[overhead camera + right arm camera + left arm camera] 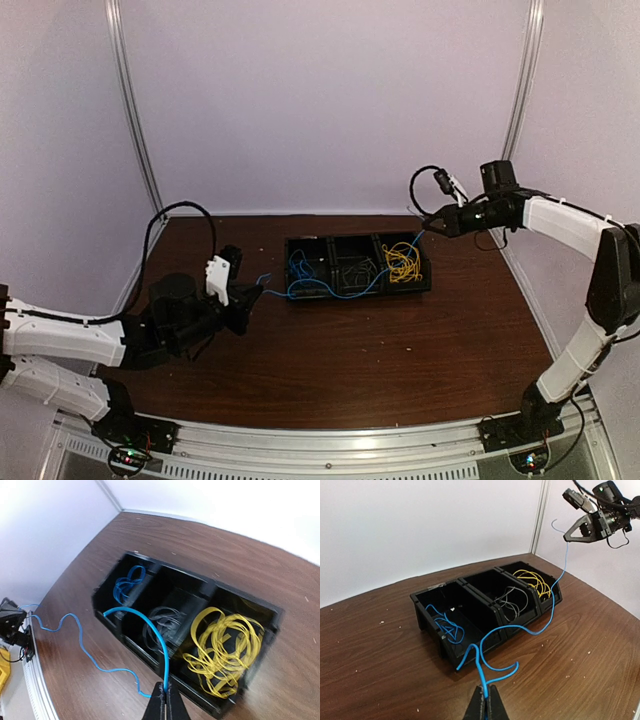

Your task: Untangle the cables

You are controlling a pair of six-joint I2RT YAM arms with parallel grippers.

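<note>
My left gripper point(486, 687) is held high over the dark brown wooden tabletop point(380, 670). Its fingers are pressed together on one end of a thin blue cable point(522, 626), which rises straight out of the pinch. My right gripper point(165, 686) is clamped on the same cable further along. It is held high, above and beyond the right end of the black plastic three-compartment tray point(451, 652).

I judge that holding one end high on the left and the other high on the right is meant to draw the strand out to its length and lift it away from the others. Between my two grippers the cable is not taut. It kinks just past my left fingers, sags in the air over the front of the tray, then climbs past the tray's right corner.

Inside the tray, a blue coil point(447, 627) lies in the left compartment, a dark grey cable point(162, 622) in the middle one and a yellow cable point(222, 655) in loose loops in the right one. A blue strand crosses the front wall of the left compartment, but I cannot tell whether the coil belongs to the cable I hold. If it does, pulling wider could drag the coil over the wall or shift the light tray, so any further spreading should be slow.
</note>
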